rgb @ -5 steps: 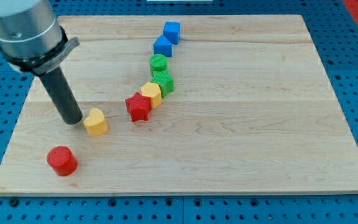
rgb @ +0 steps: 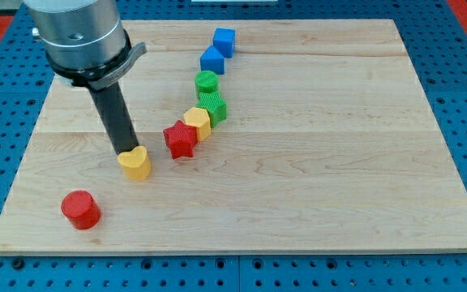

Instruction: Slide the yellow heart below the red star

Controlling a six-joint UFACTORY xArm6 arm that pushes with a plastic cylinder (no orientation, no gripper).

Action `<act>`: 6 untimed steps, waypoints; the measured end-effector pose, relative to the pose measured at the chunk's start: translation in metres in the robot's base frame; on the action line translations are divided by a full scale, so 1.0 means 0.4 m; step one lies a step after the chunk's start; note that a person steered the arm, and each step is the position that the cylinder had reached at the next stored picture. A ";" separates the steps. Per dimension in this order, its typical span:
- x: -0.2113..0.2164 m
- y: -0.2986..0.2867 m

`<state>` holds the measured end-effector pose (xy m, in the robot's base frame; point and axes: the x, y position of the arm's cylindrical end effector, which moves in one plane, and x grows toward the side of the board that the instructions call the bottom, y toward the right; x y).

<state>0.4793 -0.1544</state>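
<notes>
The yellow heart (rgb: 136, 164) lies on the wooden board (rgb: 314, 178), left of and slightly below the red star (rgb: 181, 139). My tip (rgb: 126, 152) touches the heart's upper left edge. The red star sits against a yellow block (rgb: 198, 122) up and to its right.
A red cylinder (rgb: 81, 209) sits near the board's bottom left. A green star-like block (rgb: 212, 105), a green cylinder (rgb: 207, 81) and two blue blocks (rgb: 212, 59) (rgb: 224, 40) run in a chain up toward the view's top.
My tip moved right and pushed the yellow heart a little to the right and down, closer to the red star. The other blocks have not moved.
</notes>
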 end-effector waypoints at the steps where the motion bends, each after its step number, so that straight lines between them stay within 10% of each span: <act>1: 0.032 -0.038; 6: 0.074 0.165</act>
